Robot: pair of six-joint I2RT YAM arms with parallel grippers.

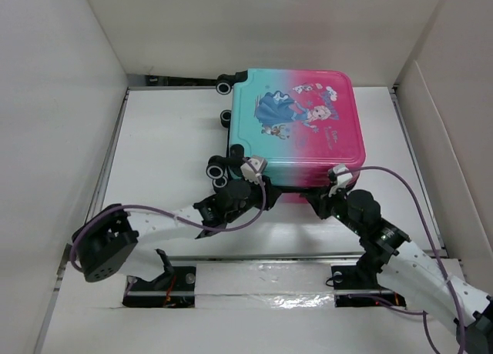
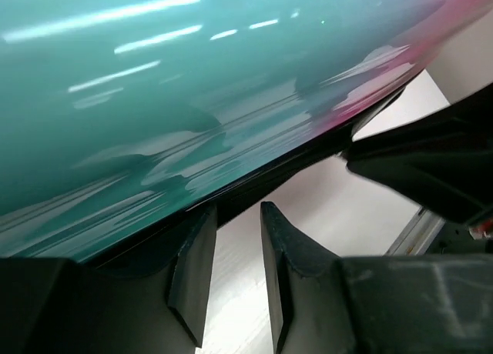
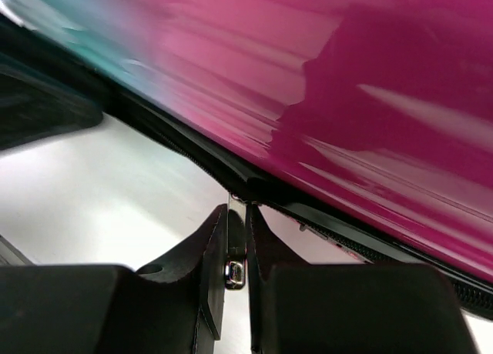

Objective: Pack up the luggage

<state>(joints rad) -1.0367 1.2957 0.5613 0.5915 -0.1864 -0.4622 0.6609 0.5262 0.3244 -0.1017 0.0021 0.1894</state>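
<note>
No text is legible; the luggage [image 1: 296,150] bears faint script [image 1: 333,136] beside its cartoon princess print [image 1: 293,114] (too small to read).

Table: white matt top [image 1: 166,138], the base of a boxed-in enclosure.
Back wall: plain white panel [image 1: 269,23] rising from the table's far edge.
Left wall: white panel [image 1: 54,100] beside the table, leaning outward.
Right wall: white panel [image 1: 462,100] on the table's other side (a slanting panel edge crosses it).
Rails: grey metal strips, a left rail [image 1: 110,161] and a right rail [image 1: 416,177], along the table's side edges.
Near strip: glossy white band [image 1: 262,304] at the table's near edge, catching glare.
Light: soft and even, with faint shadows on the table.
</note>
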